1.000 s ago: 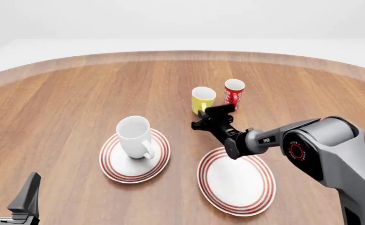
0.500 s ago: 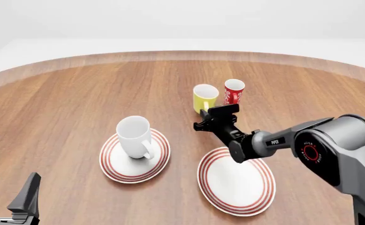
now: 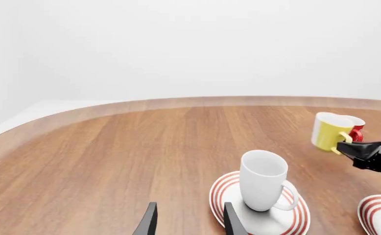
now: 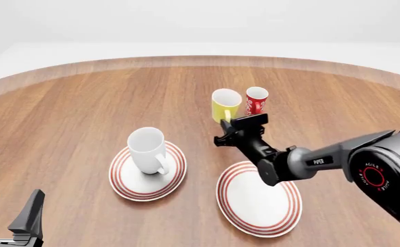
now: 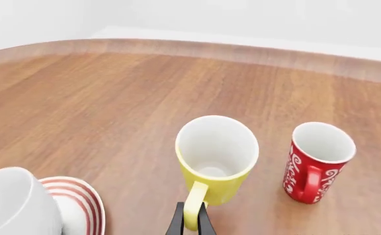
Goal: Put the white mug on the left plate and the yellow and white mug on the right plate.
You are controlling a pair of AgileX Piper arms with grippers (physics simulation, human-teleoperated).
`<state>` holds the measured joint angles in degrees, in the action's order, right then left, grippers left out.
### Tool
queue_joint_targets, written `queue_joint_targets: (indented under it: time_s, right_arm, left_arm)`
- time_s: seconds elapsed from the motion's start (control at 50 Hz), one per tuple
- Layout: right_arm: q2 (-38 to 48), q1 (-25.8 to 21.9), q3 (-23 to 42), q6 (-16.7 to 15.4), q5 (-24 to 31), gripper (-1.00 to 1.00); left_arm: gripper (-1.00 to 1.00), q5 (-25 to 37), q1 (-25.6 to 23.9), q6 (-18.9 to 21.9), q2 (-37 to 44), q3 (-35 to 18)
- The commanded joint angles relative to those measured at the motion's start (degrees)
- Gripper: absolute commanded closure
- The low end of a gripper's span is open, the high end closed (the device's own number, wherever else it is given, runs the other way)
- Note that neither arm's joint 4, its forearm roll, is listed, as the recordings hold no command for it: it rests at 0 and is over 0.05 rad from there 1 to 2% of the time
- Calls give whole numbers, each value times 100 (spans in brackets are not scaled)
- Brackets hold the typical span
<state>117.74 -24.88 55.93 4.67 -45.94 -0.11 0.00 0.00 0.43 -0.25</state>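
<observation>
My right tool (image 5: pixel 190 219) is pinching the handle of the yellow and white mug (image 4: pixel 223 104), its two fingers pressed against either side of that yellow loop, as the right wrist view is showing. The mug is sitting directly ahead of my fingertips, upright, its white inside facing up, and in the front view it is lying beyond the right plate (image 4: pixel 259 198), toward the far side of the table (image 4: pixel 76 108). Whether its base is touching the wood I cannot tell. Just beside it, on the right, a red and white cup (image 4: pixel 256 100) is standing close but apart from it.

My left tool (image 4: pixel 11 218) is hanging at the near left edge of the scene with its fingers spread and nothing between them. The white mug (image 4: pixel 147 150) is standing upright on the left plate (image 4: pixel 147 170), ahead of that tool and to its right, handle turned toward my side. The right plate is lying bare under my right forearm.
</observation>
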Motion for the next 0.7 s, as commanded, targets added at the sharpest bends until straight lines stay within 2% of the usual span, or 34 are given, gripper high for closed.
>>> queue_joint_targets:
  time_s: [0.02,0.32,0.7]
  right_arm:
    - [-376,-46,-365,-31,-83,100]
    - [-1062,-272,-1025,-151,-155,100]
    - [-1748,-343,-1820,-258,-302,100]
  left_arm:
    - [-100,0,0,0,0,0]
    - [-100,0,0,0,0,0]
    - [-100,0,0,0,0,0]
